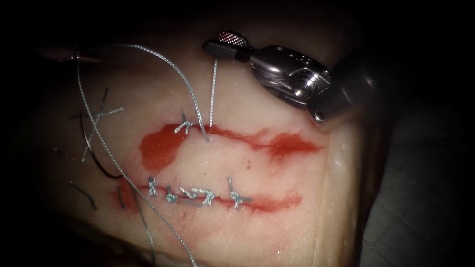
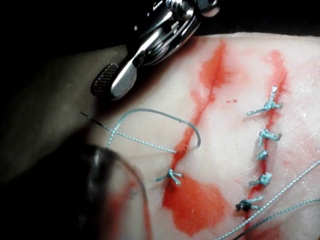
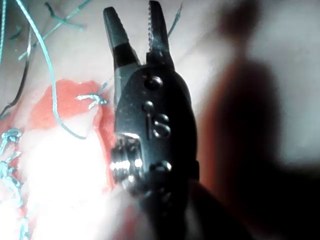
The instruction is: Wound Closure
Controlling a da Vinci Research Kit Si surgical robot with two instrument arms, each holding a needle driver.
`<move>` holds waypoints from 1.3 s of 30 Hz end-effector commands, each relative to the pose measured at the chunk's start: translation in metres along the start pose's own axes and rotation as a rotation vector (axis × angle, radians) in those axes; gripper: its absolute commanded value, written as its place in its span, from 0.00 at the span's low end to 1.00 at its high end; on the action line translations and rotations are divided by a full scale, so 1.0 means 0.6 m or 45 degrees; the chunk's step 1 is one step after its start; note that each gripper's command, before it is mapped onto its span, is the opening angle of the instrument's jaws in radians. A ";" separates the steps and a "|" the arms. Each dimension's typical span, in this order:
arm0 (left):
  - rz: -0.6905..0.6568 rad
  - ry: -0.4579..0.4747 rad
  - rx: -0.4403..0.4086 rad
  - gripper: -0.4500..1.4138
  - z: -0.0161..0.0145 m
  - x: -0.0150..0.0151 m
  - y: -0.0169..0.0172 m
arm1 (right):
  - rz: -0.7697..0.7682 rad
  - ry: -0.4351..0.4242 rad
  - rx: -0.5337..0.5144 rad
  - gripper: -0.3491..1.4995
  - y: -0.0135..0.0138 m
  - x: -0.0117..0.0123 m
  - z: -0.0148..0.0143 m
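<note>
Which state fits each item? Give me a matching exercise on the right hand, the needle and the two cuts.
Items:
1. right hand
2. needle
3. upper cut
4. lower cut

States:
A. a row of stitches across it
B. lies free on the tissue, left of both cuts
C. open, holding nothing
D. one stitch, with thread coming out beside it

Pairs: 1-C, 2-B, 3-D, 4-A.

What the left hand holds is unclear.
</note>
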 end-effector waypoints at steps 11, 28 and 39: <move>-0.032 -0.128 -0.092 0.00 0.0019 -0.0035 0.0001 | 0.007 0.008 -0.033 0.60 0.0001 0.0017 0.0004; -0.302 -0.331 -0.084 0.00 0.0092 -0.0093 -0.0039 | 0.247 -0.065 -0.621 0.47 0.0043 0.0073 0.0026; -0.236 -0.153 0.188 0.00 0.0161 -0.0080 -0.0117 | 0.552 -0.392 -0.405 0.55 0.0051 0.0106 0.0050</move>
